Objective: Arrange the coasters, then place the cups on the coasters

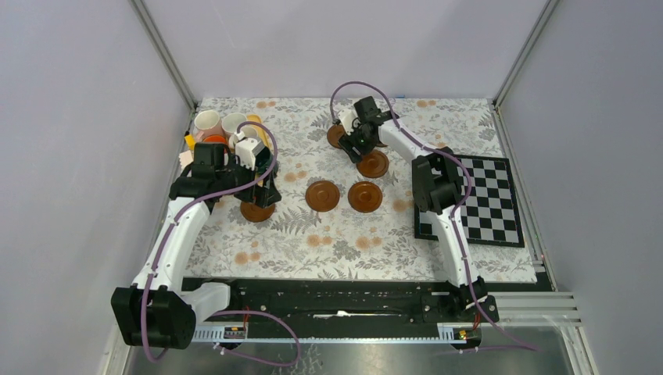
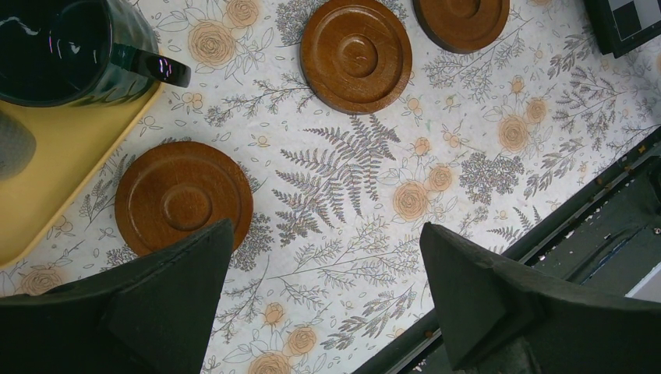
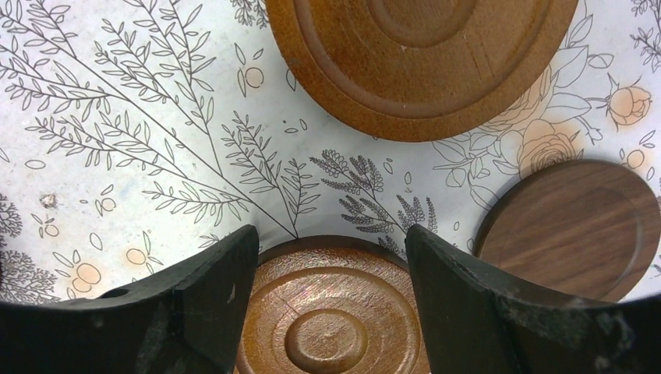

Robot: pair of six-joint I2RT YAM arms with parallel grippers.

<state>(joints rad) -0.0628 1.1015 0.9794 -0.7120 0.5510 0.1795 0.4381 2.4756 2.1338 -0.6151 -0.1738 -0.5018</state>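
Observation:
My right gripper [image 3: 331,238] is shut on a brown coaster [image 3: 331,312], one finger on each side of its rim, low over the floral cloth. A second coaster [image 3: 421,54] lies just ahead and a darker one [image 3: 569,230] to the right. In the top view the right gripper [image 1: 356,144] is at the back centre, beside two coasters [image 1: 373,163] [image 1: 338,137]. My left gripper [image 2: 327,234] is open and holds nothing; a coaster [image 2: 183,195] lies by its left finger. The dark green cup [image 2: 62,47] stands on the yellow tray [image 2: 47,171]. Pink [image 1: 207,121] and white [image 1: 233,123] cups show behind the left arm.
Two more coasters [image 1: 322,195] [image 1: 365,197] lie side by side mid-table, and one [image 1: 257,211] is under the left gripper [image 1: 266,194]. A black-and-white checkerboard [image 1: 485,199] lies at the right. The table's front rail [image 2: 546,234] runs well away from the left gripper.

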